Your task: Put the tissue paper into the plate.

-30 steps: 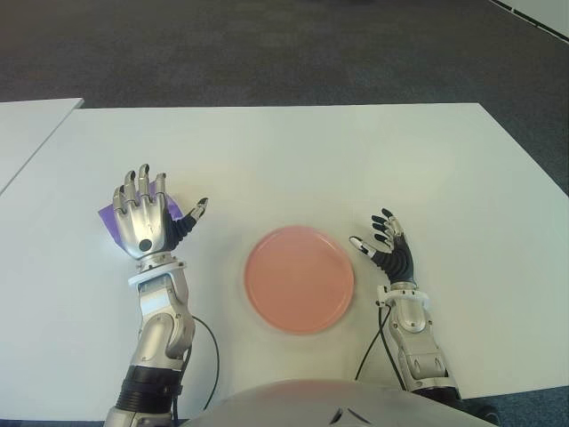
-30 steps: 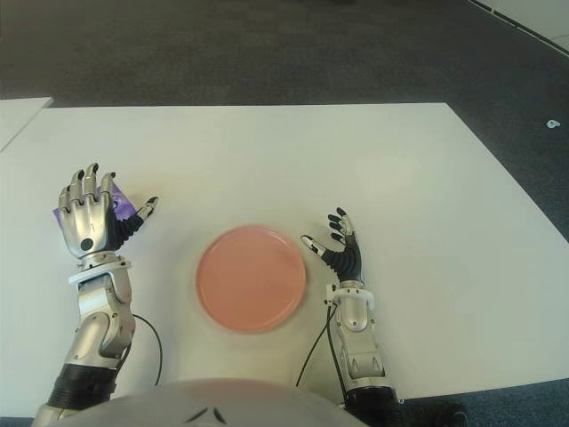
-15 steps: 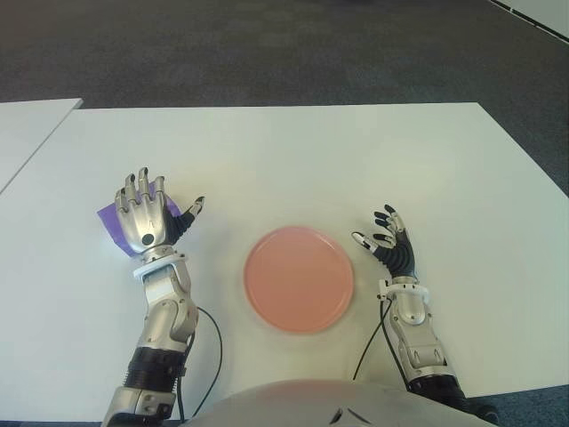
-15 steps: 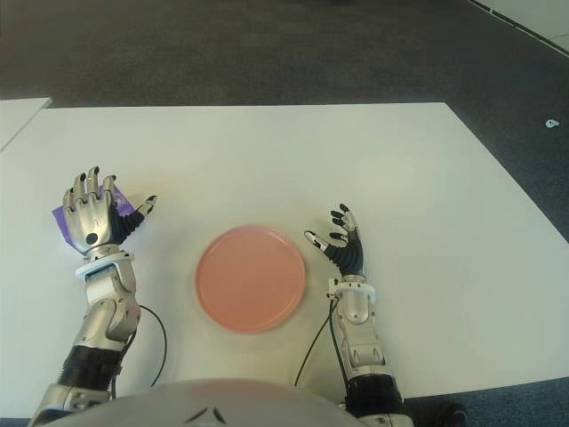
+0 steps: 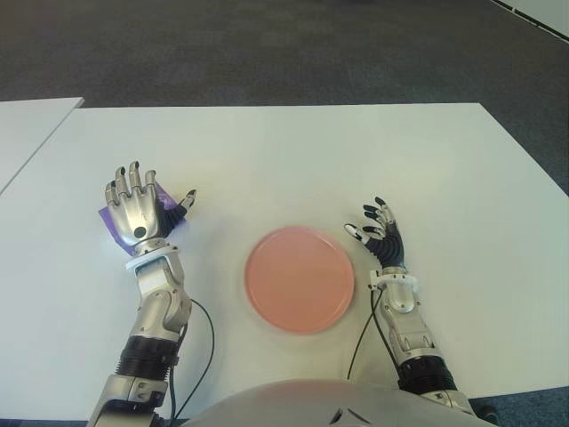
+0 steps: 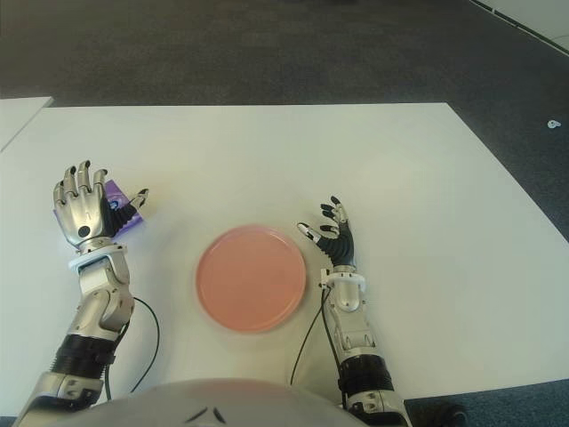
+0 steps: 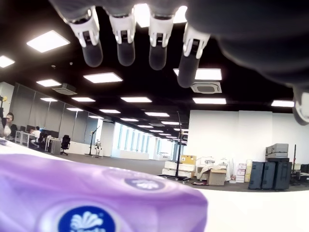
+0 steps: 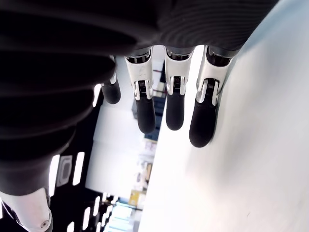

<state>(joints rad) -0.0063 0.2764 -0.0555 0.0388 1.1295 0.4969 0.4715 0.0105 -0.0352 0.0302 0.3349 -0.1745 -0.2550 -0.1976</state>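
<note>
On the white tabletop (image 5: 293, 160) a round pink plate (image 5: 300, 278) lies in the lower centre of the left eye view, and nothing is on it. The purple plastic pack of tissue paper (image 5: 113, 217) lies at the left of the frame, well apart from the plate, mostly hidden behind the left hand (image 5: 136, 209). This hand is above the pack with its fingers (image 7: 156, 41) spread wide and straight; it holds nothing. In the left wrist view the pack (image 7: 96, 198) shows close below the palm, with a gap between them. The right hand (image 5: 380, 238) shows just beside the right edge of the plate, its fingers (image 8: 173, 104) loosely open and holding nothing.
</note>
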